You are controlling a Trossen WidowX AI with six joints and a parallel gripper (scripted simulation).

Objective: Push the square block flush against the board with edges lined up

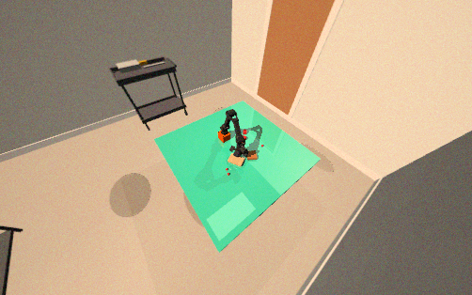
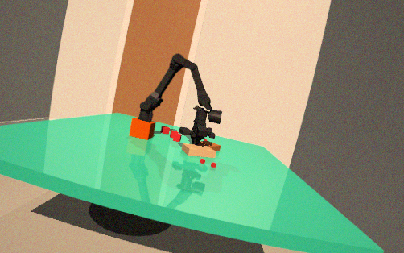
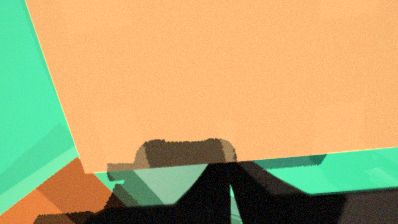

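The pale tan board (image 1: 236, 161) (image 2: 200, 151) (image 3: 225, 75) lies on the green table and fills most of the wrist view. The smaller, darker orange square block (image 1: 253, 157) (image 2: 216, 147) (image 3: 65, 187) lies beside one corner of the board, turned at an angle to it. Shadow covers part of the block, and whether they touch is unclear. My gripper (image 1: 240, 155) (image 2: 195, 143) (image 3: 226, 155) is shut and empty. Its tips are low, at the board's edge on the arm's side, and seem to meet it in the wrist view.
The green table (image 1: 180, 150) (image 2: 78, 161) bears an orange cube (image 1: 224, 136) (image 2: 141, 129) under the arm's base. Red pieces (image 1: 244, 131) (image 2: 175, 135) lie between base and board. Two small red cubes (image 2: 213, 164) lie beyond the board. Another red piece (image 1: 262, 146) lies beyond the block.
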